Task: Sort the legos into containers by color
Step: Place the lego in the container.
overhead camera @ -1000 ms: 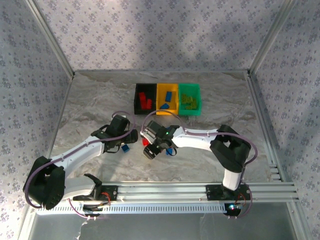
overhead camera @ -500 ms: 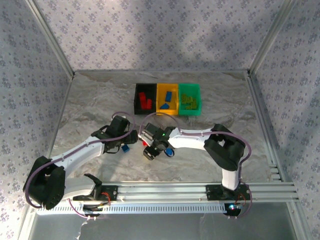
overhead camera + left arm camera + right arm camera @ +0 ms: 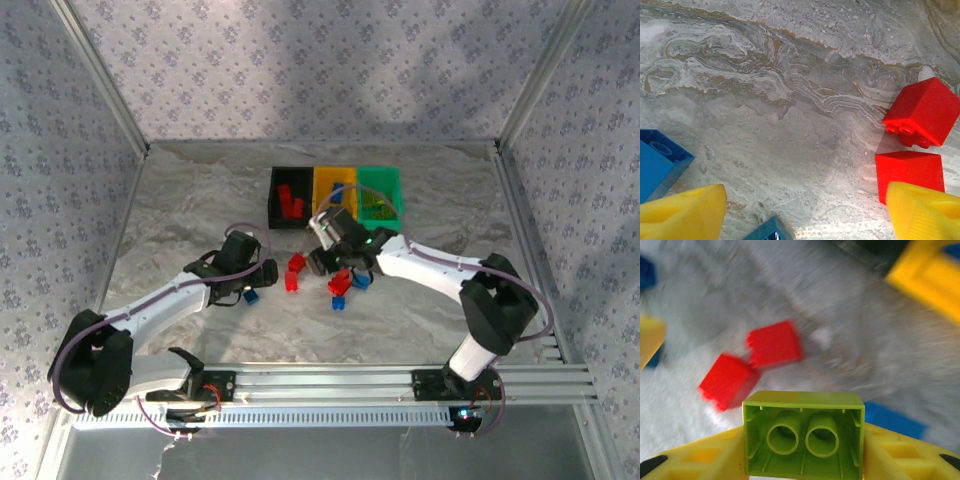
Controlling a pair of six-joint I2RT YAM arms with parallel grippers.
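Bins lined up at the back: black bin (image 3: 273, 200) holding red bricks (image 3: 290, 200), orange bin (image 3: 332, 180) half hidden behind the right arm (image 3: 430, 265), green bin (image 3: 397, 195) holding yellow-green bricks (image 3: 378, 205). Over a loose red pair (image 3: 774, 344) the right gripper (image 3: 802, 460) pinches a green brick (image 3: 803, 435); the left gripper (image 3: 805, 215) gapes wide and empty, blue brick (image 3: 657, 160) beside one finger

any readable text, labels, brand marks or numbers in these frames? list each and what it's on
No readable text in any view.
No labels visible on the black bin, orange-yellow bin or green bin.
The green brick in the right gripper shows its underside: no marking visible.
The red brick shows its studs side-on: no lettering legible.
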